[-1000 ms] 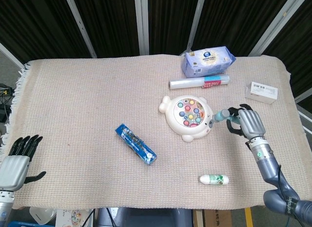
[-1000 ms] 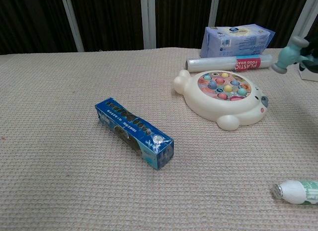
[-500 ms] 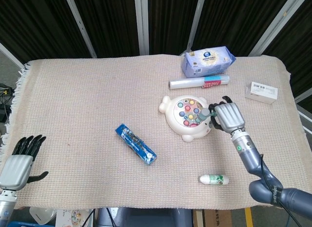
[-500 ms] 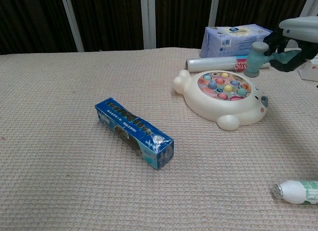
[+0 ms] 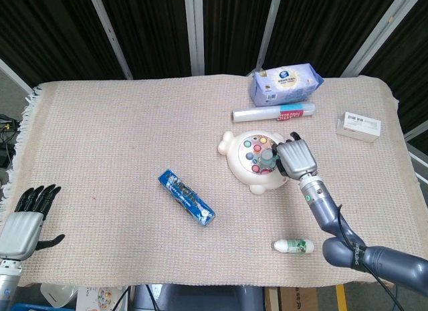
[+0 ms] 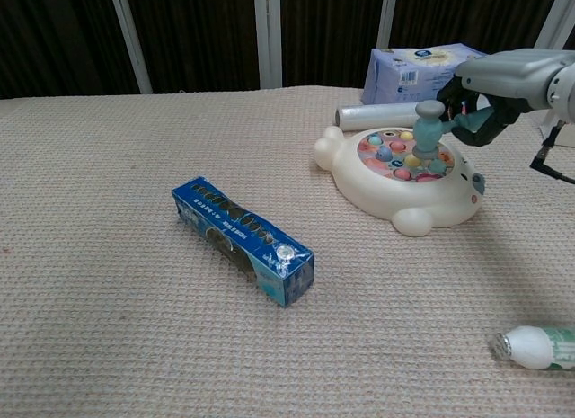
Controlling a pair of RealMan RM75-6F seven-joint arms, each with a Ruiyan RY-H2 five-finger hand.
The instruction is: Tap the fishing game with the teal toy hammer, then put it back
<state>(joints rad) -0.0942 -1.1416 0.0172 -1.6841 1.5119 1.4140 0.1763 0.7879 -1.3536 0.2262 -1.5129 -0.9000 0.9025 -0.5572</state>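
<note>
Right hand [image 6: 503, 76] grips teal hammer [image 6: 428, 130] by handle, fingers wrapped around it. Hammer head down on fishing game [image 6: 404, 177], touching coloured fish disc near its right side. Left hand [image 5: 23, 221] at table's near-left edge, fingers apart, holding nothing. Roll [image 6: 404, 116] behind game reads "PLASTIC FOOD WRAP", partly hidden. Tissue pack [image 5: 285, 83] behind roll, round blue logo, text illegible. Blue box [image 6: 243, 239], white box [image 5: 359, 126] with barcode label, and green-white tube [image 5: 293, 245]: print too small to read.
</note>
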